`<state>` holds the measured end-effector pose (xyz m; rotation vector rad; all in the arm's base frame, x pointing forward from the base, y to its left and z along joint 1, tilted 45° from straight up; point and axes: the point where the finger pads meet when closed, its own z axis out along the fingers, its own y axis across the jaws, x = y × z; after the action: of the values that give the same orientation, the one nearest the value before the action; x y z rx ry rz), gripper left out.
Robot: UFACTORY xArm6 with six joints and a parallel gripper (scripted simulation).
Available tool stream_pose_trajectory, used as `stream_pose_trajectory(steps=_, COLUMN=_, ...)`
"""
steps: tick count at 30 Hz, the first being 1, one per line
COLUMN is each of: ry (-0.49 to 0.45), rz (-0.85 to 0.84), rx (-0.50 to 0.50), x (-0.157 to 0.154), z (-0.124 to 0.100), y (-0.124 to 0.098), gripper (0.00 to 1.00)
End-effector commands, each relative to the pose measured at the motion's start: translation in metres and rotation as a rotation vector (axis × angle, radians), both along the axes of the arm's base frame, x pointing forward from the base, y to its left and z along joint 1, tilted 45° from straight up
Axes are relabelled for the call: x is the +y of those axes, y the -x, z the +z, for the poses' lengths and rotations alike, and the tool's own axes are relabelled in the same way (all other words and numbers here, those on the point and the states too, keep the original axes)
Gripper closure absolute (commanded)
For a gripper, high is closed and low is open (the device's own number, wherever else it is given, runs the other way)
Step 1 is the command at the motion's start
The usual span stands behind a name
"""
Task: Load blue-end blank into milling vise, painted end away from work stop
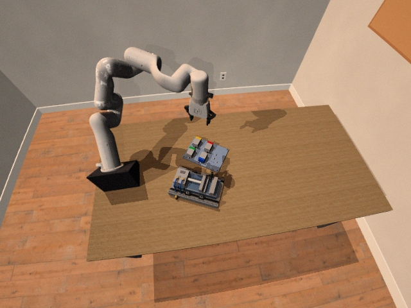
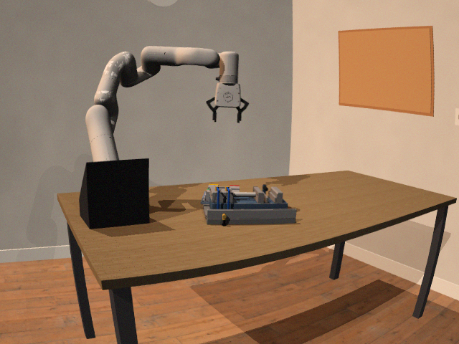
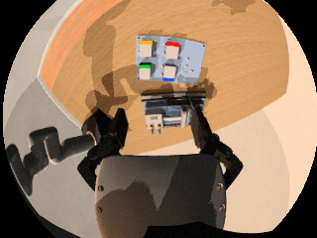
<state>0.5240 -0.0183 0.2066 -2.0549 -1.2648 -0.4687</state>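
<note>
The blank with the blue end (image 1: 202, 156) lies on the grey infeed plate (image 1: 206, 153), near the middle of the edge facing the vise; it also shows in the wrist view (image 3: 170, 71). The milling vise (image 1: 196, 186) stands in front of the plate, its slot between the jaws empty. The block with blue hoses (image 1: 180, 179) is at its left, the fixed jaw (image 1: 214, 185) at its right. My gripper (image 1: 199, 119) hangs open and empty, high above the table behind the infeed plate. It also shows in the exterior view (image 2: 226, 115).
Three other blanks lie on the infeed plate: yellow end (image 1: 197, 141), red end (image 1: 208, 145), green end (image 1: 191, 151). The arm's black base (image 1: 114, 174) stands left of the vise. The vise sits on a raised plate (image 2: 250, 216).
</note>
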Motion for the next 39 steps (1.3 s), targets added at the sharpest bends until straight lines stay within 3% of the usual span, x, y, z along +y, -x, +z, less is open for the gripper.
stream_pose_trajectory(steps=1, ry=-0.005, rz=0.086, rx=-0.091, x=0.0001, z=-0.0004, y=-0.0003, gripper=0.0)
stream_pose_trajectory(steps=26, ry=-0.006, rz=0.116, rx=-0.121, x=0.0, z=-0.0002, y=-0.0004, gripper=0.0)
stream_pose_trajectory(steps=36, ry=0.003, rz=-0.048, rx=0.041, x=-0.0006, z=0.0006, y=-0.0006, gripper=0.0)
stream_pose_trajectory(steps=39, ry=0.003, rz=-0.048, rx=0.041, x=-0.0006, z=0.0006, y=-0.0006, gripper=0.0)
